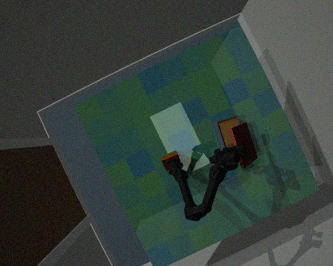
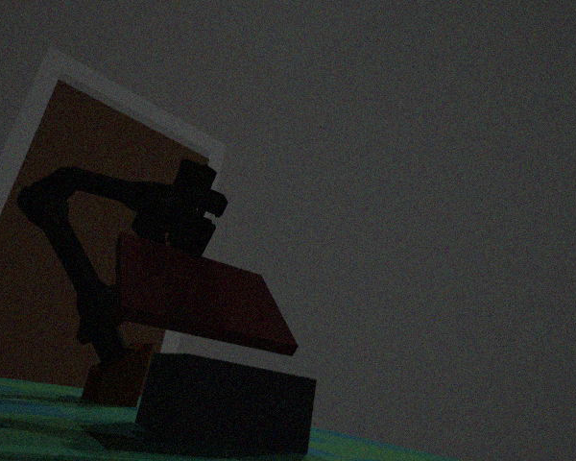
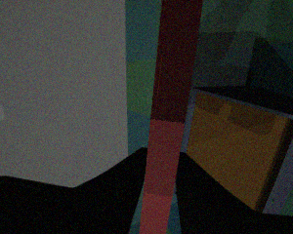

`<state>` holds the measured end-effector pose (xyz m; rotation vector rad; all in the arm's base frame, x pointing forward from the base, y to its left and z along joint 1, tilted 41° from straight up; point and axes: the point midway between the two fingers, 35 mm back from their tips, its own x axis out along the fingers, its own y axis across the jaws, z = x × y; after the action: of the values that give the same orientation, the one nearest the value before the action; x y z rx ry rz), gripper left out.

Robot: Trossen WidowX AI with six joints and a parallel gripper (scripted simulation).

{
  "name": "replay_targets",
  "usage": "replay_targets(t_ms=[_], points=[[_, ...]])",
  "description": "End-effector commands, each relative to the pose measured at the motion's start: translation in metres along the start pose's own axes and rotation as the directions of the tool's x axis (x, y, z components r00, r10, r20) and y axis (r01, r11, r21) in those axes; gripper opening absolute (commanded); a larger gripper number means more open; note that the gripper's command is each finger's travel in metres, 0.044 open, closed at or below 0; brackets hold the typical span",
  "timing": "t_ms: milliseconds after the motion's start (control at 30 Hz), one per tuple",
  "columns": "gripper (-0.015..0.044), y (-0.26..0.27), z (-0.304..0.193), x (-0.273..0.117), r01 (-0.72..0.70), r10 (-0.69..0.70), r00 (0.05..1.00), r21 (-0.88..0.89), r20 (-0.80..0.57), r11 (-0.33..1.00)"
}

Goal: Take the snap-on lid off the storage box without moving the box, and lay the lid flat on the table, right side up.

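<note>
The gripper (image 1: 240, 150) (image 2: 184, 242) (image 3: 162, 156) is clamped on the dark red lid (image 1: 247, 144) (image 2: 199, 292) (image 3: 166, 151), its fingers on either side of the lid's edge, where the wrist view shows a lighter, pinkish strip running between them. The lid hangs above the storage box (image 1: 217, 136) (image 2: 224, 406) (image 3: 285, 175), apart from it and tilted, with a clear gap between the two in the exterior view. Seen from the top, the lid lies to the right of the box's visible opening and covers part of the box, leaving some of the orange-brown interior exposed on the left. The box stands on the blue-and-green patchwork surface (image 1: 161, 81) (image 2: 377, 447) (image 3: 139, 80). A pale rectangle (image 1: 172, 123) lies on the surface left of the box in the top view. The black arm (image 1: 185, 190) (image 2: 62, 238) rises from an orange base (image 1: 169, 156) (image 2: 139, 375), bends at its elbow, near in the top view, and reaches right to the lid. In the exterior view, a brown panel with a pale frame (image 2: 11, 143) stands behind the arm on the far left. The lid's underside is too hidden to read.
</note>
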<state>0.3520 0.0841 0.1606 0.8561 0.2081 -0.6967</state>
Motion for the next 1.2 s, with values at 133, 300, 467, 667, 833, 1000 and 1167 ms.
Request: replay_targets(t_ms=[133, 300, 467, 667, 833, 1000, 1167], points=[[0.0000, 0.000, 0.017, -0.003, -0.006, 0.006, 1.000, -0.003, -0.005, 1.000], [0.0000, -0.001, 0.027, -0.004, -0.006, 0.006, 1.000, -0.004, -0.004, 1.000], [0.0000, -0.002, 0.037, -0.005, -0.005, 0.005, 1.000, -0.004, -0.004, 1.000], [0.0000, -0.003, 0.049, -0.006, -0.005, 0.005, 1.000, -0.005, -0.004, 1.000], [0.0000, -0.004, 0.059, -0.007, -0.005, 0.005, 1.000, -0.005, -0.004, 1.000], [0.0000, -0.004, 0.069, -0.008, -0.005, 0.005, 1.000, -0.006, -0.003, 1.000], [0.0000, -0.005, 0.078, -0.009, -0.005, 0.005, 1.000, -0.006, -0.003, 1.000]])
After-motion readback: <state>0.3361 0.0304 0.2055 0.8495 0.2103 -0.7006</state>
